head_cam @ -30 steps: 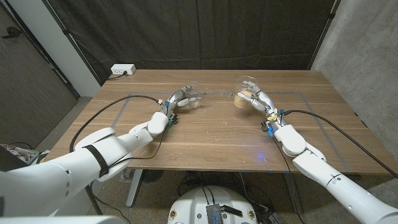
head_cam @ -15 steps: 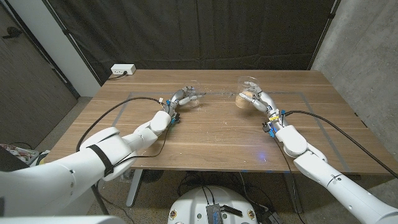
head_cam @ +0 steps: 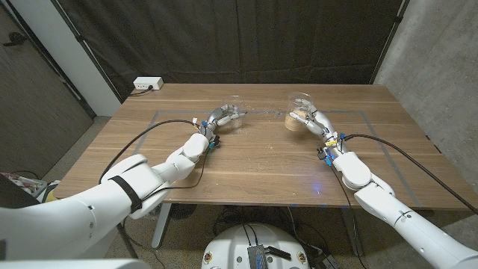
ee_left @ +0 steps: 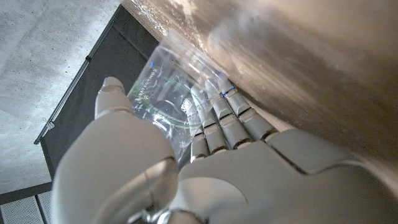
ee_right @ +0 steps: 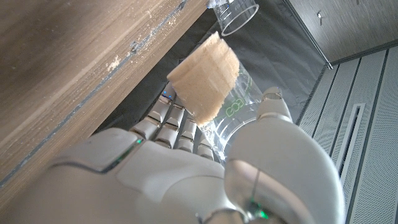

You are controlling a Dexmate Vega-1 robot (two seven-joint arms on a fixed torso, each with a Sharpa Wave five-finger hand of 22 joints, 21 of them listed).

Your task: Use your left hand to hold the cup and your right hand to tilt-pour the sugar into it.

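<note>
Left hand (head_cam: pixel 217 117) was closing around the empty clear cup (head_cam: pixel 234 117) on the wooden table (head_cam: pixel 254 161) – right hand (head_cam: pixel 310 119) held the sugar cup (head_cam: pixel 296 112) just above it, well apart.

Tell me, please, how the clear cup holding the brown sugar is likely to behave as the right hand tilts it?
The sugar cup looks like thin clear plastic, so it probably flexes under a hard squeeze by the right hand. Its smooth wall may be slippery against the fingers. The sugar sits only in its bottom part, so the cup is likely light and bottom-heavy.
</note>
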